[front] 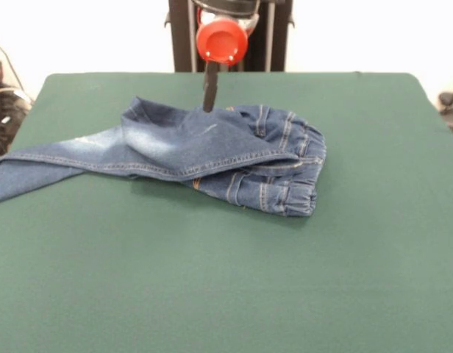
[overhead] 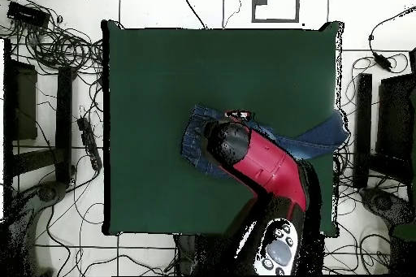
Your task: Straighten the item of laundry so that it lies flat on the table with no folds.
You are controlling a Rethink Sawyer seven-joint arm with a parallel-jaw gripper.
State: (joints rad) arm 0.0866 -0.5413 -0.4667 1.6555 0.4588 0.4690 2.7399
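Gripper [front: 209, 94], finger state indiscernible, hovers above the jeans [front: 212, 158] at their 12 o'clock edge. Jeans: crumpled, waistband folded at 3 o'clock, one leg trailing past the table's [front: 234, 279] 9 o'clock edge. Arm descends vertically from 12 o'clock.

Front camera faces the pedestal across the table [front: 226, 294]; overhead looks straight down (both share it).
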